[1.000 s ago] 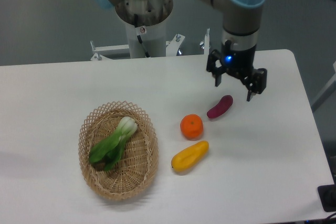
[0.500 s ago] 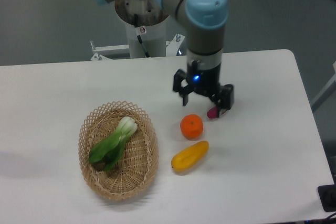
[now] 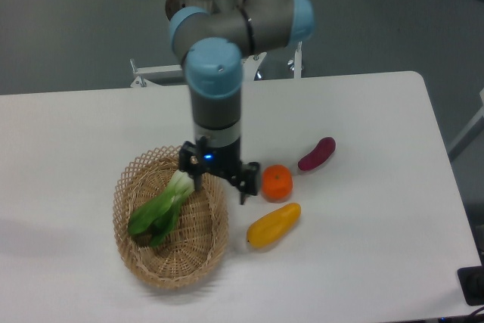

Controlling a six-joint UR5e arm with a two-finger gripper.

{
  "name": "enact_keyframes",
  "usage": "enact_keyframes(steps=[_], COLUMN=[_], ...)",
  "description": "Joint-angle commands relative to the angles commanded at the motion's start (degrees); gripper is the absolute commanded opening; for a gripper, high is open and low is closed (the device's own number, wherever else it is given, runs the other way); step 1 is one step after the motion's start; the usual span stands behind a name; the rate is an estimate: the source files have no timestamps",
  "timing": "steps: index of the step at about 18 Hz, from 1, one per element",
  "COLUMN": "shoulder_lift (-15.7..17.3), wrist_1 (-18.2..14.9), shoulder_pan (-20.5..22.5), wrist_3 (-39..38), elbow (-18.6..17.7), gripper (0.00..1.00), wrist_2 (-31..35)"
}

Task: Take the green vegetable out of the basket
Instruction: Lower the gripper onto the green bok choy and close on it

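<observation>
The green vegetable (image 3: pixel 160 208), a small bok choy with a pale stem base and dark leaves, lies inside the oval wicker basket (image 3: pixel 142 262) at the left of the table. My gripper (image 3: pixel 220 189) hangs open over the basket's right rim. Its left finger stands just beside the bok choy's pale stem end, its right finger outside the rim. It holds nothing.
An orange (image 3: pixel 277 182) lies just right of the gripper. A yellow squash-like fruit (image 3: pixel 273 225) lies below it. A purple eggplant-like piece (image 3: pixel 317 153) lies farther right. The robot's base (image 3: pixel 204 43) stands at the table's far edge.
The arm has swung left across the table, from above the purple piece, past the orange, to the basket's right rim. The gripper stayed open. No object moved.
</observation>
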Motion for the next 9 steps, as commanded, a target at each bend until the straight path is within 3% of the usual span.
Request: enact_keyframes(steps=[6, 9], shoulder_lift=[-3.16, -3.17], wrist_1=[0.00, 0.09], shoulder_pan=[-3.26, -3.70], wrist_3=[1.06, 1.06], elbow=[-0.44, -1.50], gripper=[1.00, 1.00], wrist_2=[0.09, 0.00])
